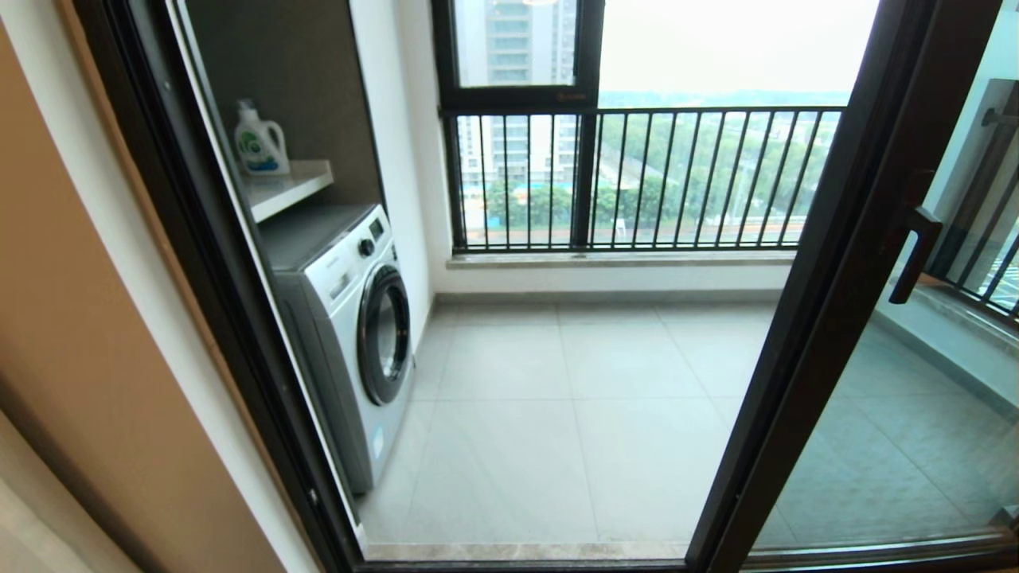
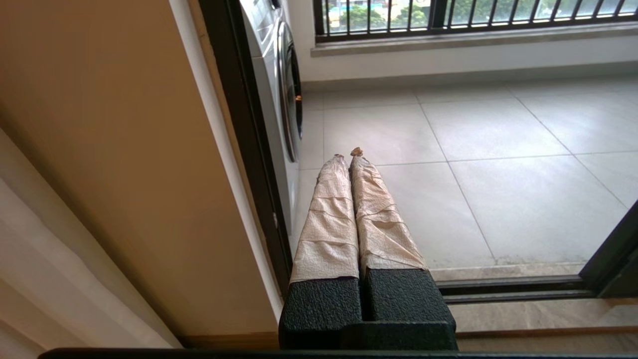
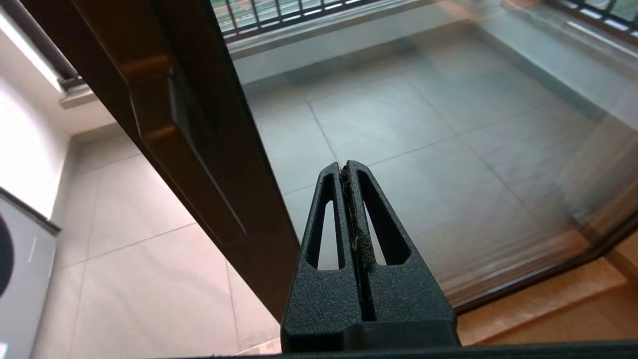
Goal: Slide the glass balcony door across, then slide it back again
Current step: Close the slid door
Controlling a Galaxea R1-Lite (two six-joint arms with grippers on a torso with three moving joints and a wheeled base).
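Grey floor tiles (image 1: 573,398) are seen on the balcony, with daylight and green trees showing past the black railing bars (image 1: 637,179) at the back. On the far left, a tan wall (image 1: 80,318) is seen beside the dark door track frame (image 1: 199,263). Just past that frame, a white washing machine (image 1: 350,326) is stood against the side wall, and a white bottle (image 1: 260,143) is kept on a shelf (image 1: 290,187) above it. The doorway in the middle is left open.

The left gripper (image 2: 349,154) is not seen in the head view. In its own wrist view it is held low near the tan wall and the frame, pointed at the floor by the washing machine. Its two fingers, wrapped in pale tape, are pressed together with nothing between them.

On the right, the glass balcony door (image 1: 836,318) is stood, slid over to that side, with its dark bar handle (image 1: 914,255) on the frame edge. The tiles are seen through its glass.

The right gripper (image 3: 347,167) is held close in front of the door, near the brown frame and the glass. Its black fingers are closed together and nothing is held. The door is not touched by it.
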